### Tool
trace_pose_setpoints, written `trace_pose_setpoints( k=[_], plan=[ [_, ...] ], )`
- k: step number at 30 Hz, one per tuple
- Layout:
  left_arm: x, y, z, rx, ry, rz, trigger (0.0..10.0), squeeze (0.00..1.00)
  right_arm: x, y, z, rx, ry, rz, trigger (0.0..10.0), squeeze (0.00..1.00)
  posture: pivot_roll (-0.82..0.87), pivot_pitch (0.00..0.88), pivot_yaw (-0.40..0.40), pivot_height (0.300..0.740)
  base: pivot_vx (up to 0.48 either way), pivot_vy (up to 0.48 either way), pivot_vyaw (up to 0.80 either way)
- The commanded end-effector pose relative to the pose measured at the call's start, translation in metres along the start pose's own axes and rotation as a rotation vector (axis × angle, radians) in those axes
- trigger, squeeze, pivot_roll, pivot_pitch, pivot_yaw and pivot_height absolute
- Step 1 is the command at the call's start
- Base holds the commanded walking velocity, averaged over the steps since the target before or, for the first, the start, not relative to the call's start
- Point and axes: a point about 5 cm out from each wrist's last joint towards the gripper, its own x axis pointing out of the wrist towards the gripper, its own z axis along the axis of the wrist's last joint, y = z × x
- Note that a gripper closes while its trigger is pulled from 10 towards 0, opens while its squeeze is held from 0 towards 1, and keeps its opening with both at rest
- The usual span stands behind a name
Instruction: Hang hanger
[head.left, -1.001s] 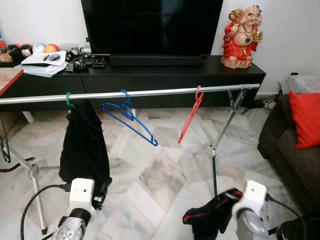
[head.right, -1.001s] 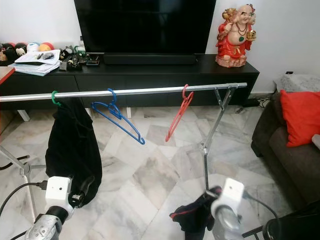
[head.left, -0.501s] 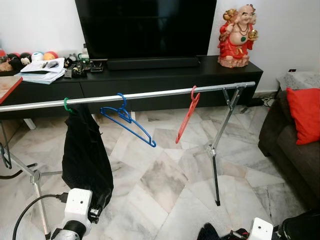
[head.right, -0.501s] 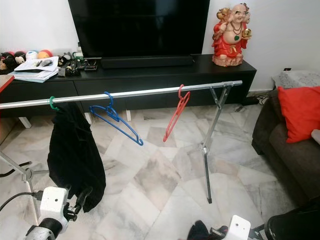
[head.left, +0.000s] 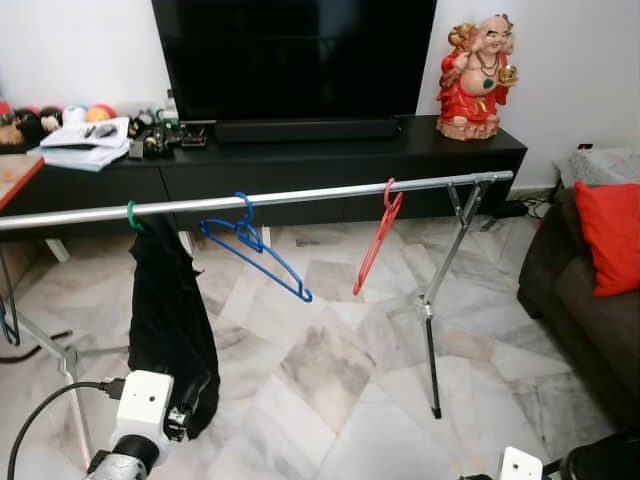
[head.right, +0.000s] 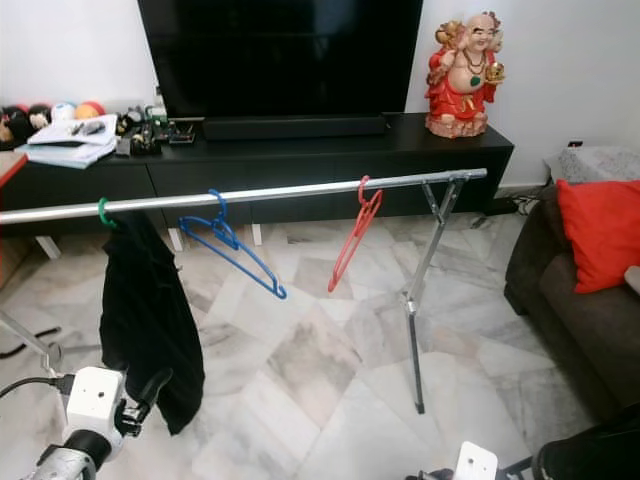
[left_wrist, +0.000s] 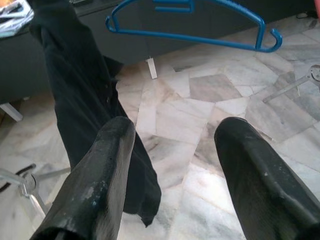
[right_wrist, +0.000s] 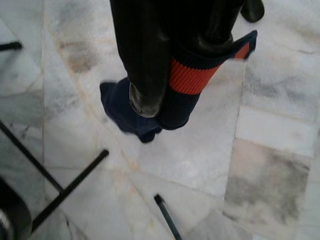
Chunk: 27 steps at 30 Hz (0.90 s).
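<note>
A silver clothes rail (head.left: 300, 192) runs across the room. On it hang an empty blue hanger (head.left: 256, 250), an empty red hanger (head.left: 378, 241) and a green hanger (head.left: 132, 213) carrying a black garment (head.left: 172, 320). My left gripper (left_wrist: 175, 135) is low beside that black garment, open, with nothing between its fingers (left_wrist: 102, 165). My right gripper (right_wrist: 185, 55) hangs low over the floor, shut on a navy garment with a red band (right_wrist: 187, 80). The top of the right wrist (head.left: 521, 466) shows at the bottom edge of the left eye view.
A black TV cabinet (head.left: 330, 150) with a large TV and a red statue (head.left: 480, 70) stands behind the rail. A dark sofa with a red cushion (head.left: 612, 235) is at the right. The rack's leg (head.left: 428, 330) stands on the marble floor.
My right arm with the navy garment has dropped to the bottom edge of the eye views. The left wrist has moved slightly higher and left. The camera has shifted a little.
</note>
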Motion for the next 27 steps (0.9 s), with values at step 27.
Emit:
trace_pose_setpoints(
  k=[27],
  plan=[
    [0.004, -0.014, 0.002, -0.046, 0.002, 0.005, 10.0, 0.0, 0.004, -0.001, 0.042, 0.025, -0.183, 0.013, 10.0, 0.0, 0.21, 0.0, 0.013, 0.74, 0.308, 0.0, 0.0]
  ],
)
